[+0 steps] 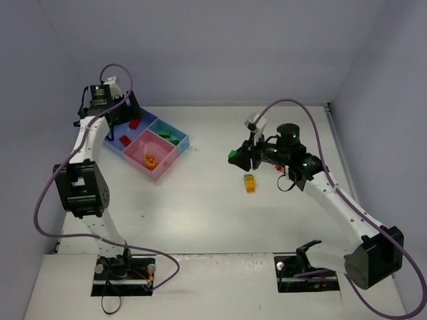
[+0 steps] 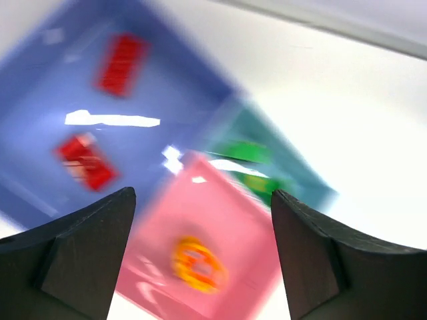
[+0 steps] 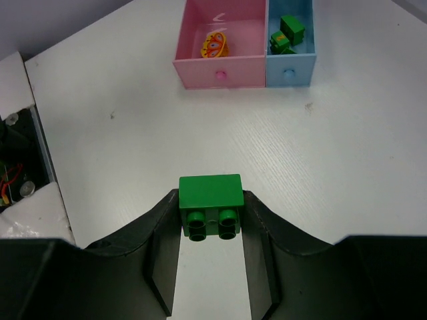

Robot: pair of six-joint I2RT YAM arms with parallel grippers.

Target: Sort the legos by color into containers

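The right gripper clamps a green brick across its 2 smooth sides, above the desk. The brick looks light, stiff and slippery, so that square hold suits. At 10 o'clock sits the tray. The left gripper hangs wide open, empty, over it.

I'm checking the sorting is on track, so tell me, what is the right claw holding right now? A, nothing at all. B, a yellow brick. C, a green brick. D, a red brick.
C: the right wrist view shows a green brick pinched in the right claw, studs facing the camera.
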